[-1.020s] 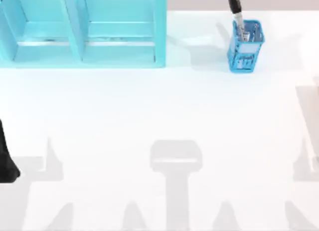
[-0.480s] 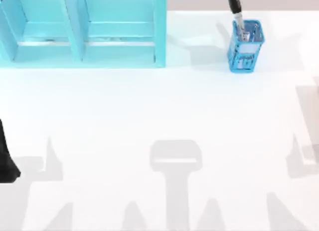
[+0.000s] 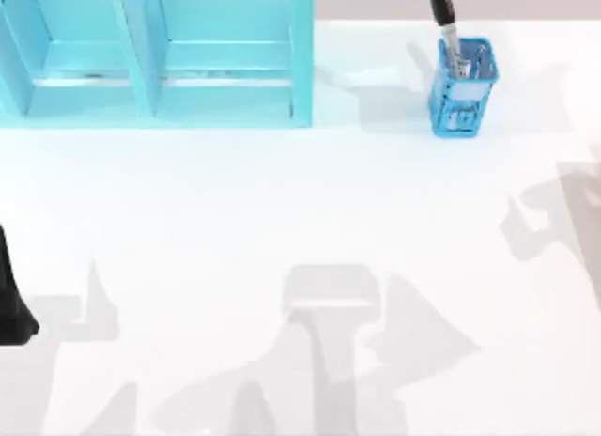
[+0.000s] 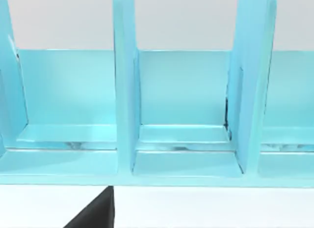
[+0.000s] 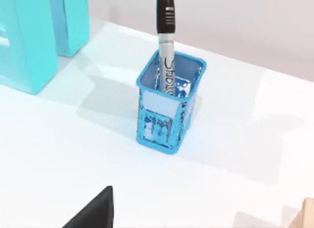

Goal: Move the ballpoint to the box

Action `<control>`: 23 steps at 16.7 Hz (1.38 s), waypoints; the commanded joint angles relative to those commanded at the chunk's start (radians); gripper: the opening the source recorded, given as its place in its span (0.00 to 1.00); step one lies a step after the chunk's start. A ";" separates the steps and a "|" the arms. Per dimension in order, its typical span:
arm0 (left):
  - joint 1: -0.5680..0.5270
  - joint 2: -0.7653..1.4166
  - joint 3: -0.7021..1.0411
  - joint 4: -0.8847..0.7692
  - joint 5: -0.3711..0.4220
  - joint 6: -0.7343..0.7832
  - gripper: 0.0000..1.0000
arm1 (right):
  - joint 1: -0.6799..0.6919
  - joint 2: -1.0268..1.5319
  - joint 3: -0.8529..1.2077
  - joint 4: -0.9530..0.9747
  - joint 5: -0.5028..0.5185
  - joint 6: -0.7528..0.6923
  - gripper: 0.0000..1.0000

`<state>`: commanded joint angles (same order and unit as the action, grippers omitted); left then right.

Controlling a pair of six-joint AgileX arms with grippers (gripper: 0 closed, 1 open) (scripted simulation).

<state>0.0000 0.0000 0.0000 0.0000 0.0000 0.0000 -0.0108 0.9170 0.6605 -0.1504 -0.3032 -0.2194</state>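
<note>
left arm [image 3: 13, 304] parked at bench [image 3: 282, 210] left edge, tool state cannot tell | right: arm shadows have swung in across the bench since a second ago, so I judge the reach begun; tool state cannot tell | pen [image 5: 166, 46] upright in basket [image 5: 169, 110], untouched

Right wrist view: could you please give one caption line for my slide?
Ballpoint standing upright in the small blue basket on the white table, not yet picked up.

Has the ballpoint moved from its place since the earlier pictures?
No. In the top view the ballpoint stands in the small blue basket as before, right of the light blue shelf, at the same lean.
</note>
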 joint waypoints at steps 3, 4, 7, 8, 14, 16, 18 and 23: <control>0.000 0.000 0.000 0.000 0.000 0.000 1.00 | -0.011 0.278 0.231 -0.030 -0.102 -0.050 1.00; 0.000 0.000 0.000 0.000 0.000 0.000 1.00 | -0.014 0.369 0.308 -0.039 -0.136 -0.066 1.00; 0.000 0.000 0.000 0.000 0.000 0.000 1.00 | -0.023 0.636 0.529 -0.066 -0.235 -0.111 1.00; 0.000 0.000 0.000 0.000 0.000 0.000 1.00 | -0.026 0.720 0.597 -0.074 -0.266 -0.124 1.00; 0.000 0.000 0.000 0.000 0.000 0.000 1.00 | -0.032 1.137 0.911 -0.126 -0.411 -0.192 1.00; 0.000 0.000 0.000 0.000 0.000 0.000 1.00 | -0.033 1.226 0.971 -0.140 -0.440 -0.206 1.00; 0.000 0.000 0.000 0.000 0.000 0.000 1.00 | -0.032 1.283 1.007 -0.149 -0.457 -0.215 1.00; 0.000 0.000 0.000 0.000 0.000 0.000 1.00 | -0.032 1.297 1.015 -0.151 -0.461 -0.217 1.00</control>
<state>0.0000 0.0000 0.0000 0.0000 0.0000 0.0000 -0.0429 2.2143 1.6760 -0.3017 -0.7642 -0.4366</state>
